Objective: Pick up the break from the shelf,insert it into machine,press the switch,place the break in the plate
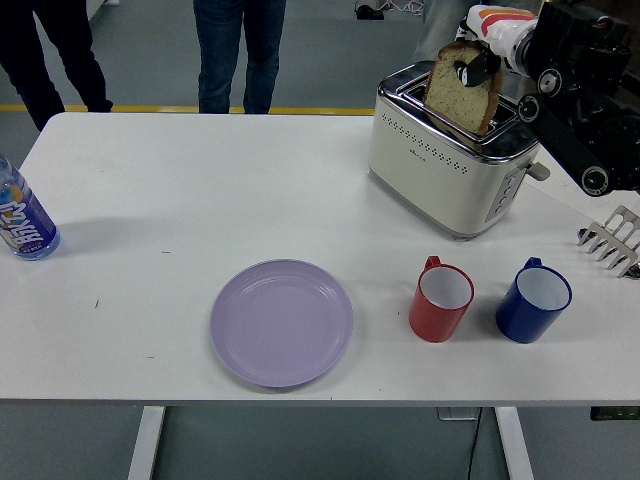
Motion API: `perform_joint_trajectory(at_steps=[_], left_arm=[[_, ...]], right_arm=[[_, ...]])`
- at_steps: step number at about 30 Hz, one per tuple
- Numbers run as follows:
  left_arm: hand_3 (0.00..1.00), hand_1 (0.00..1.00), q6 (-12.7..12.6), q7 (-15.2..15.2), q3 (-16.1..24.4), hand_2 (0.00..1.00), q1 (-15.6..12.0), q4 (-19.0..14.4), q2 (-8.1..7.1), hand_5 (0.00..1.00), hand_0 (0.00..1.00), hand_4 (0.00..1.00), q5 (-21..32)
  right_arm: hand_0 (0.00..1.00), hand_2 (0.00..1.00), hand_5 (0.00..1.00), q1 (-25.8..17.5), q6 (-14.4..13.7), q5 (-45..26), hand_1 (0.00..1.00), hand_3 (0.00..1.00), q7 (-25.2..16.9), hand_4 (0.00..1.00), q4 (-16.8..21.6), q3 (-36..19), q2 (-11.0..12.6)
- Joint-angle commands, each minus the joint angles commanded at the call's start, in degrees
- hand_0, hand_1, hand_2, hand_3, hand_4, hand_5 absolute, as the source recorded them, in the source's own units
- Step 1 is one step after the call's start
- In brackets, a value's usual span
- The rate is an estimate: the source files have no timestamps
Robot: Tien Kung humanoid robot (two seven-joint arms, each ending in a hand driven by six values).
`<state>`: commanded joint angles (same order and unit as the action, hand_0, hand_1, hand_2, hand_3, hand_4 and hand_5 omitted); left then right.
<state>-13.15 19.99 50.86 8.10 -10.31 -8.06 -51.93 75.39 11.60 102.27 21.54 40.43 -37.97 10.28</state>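
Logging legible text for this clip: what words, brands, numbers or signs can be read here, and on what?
Bottle at the table's left edge: blue label with large white lettering, too blurred to read.
Toaster: a small dark mark on its side, too small to read.
Plate, red mug and blue mug: no text visible.

Right hand (478, 68): comes in from the table's far right corner, fingers pinching the top of the bread slice (462, 90).
Bread slice: upright, its lower end in a slot of the toaster (450, 150).
Toaster: far right part of the table (150, 200).
Plate (281, 322): near edge, bare.
Cups: red (440, 299), blue (533, 300), near right.
Bottle (22, 220): left edge.
Rack (612, 240): right edge.
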Motion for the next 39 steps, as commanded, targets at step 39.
perform_joint_trajectory(at_steps=[39], left_arm=[[0.539, 0.479, 0.04, 0.07, 0.33, 0.449, -0.46, 0.00, 0.04, 0.790, 0.634, 0.337, -0.40]], right_arm=[[0.513, 0.694, 0.104, -2.33, -1.69, 1.29, 0.545, 0.789, -0.56, 0.654, 6.68, -5.52, 3.55]])
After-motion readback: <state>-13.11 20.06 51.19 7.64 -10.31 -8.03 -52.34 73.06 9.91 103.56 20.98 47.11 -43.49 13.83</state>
